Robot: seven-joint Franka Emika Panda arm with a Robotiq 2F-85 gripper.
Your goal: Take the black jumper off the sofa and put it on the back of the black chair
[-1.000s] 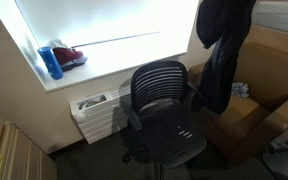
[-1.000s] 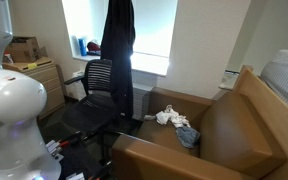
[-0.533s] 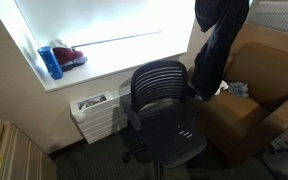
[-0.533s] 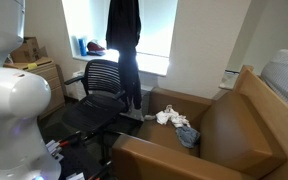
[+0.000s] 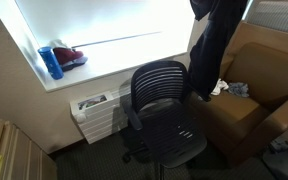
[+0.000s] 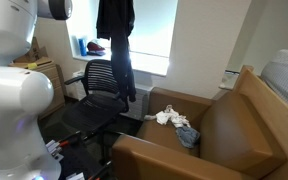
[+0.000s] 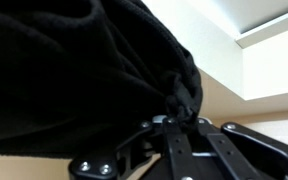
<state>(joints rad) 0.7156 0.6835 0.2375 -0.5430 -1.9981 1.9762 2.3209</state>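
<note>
The black jumper hangs in the air from my gripper, beside the back of the black chair, on the sofa side. It also shows in the exterior view, dangling beside the chair back in front of the window. The gripper itself is above the frame edge in both exterior views. In the wrist view my gripper is shut on a bunched fold of the black jumper, which fills most of that view. The brown sofa holds no jumper.
White and grey cloths lie on the sofa seat. A blue bottle and a red thing stand on the window sill. A white radiator sits under the sill. A wooden drawer unit stands beyond the chair.
The hanging jumper has been carried up and sideways, away from the sofa and closer to the chair back. The chair and the cloths have not moved.
</note>
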